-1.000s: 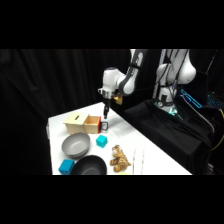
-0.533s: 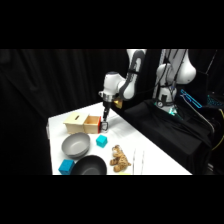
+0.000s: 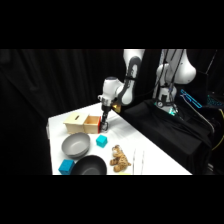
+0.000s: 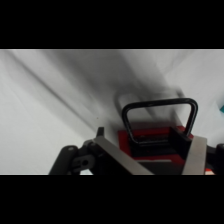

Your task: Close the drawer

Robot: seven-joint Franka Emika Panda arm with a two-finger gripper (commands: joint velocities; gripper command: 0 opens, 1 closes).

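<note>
The gripper (image 4: 150,157) has its two fingers (image 4: 196,155) spread apart, one on each side of the drawer's red front, not squeezing it. The dark loop handle (image 4: 160,117) sticks out toward 3 o'clock. No writing can be read anywhere. The drawer (image 3: 94,123) pokes out of the pale box (image 3: 76,121), at 3 o'clock of it. The gripper sits a little lower than a second ago.
</note>
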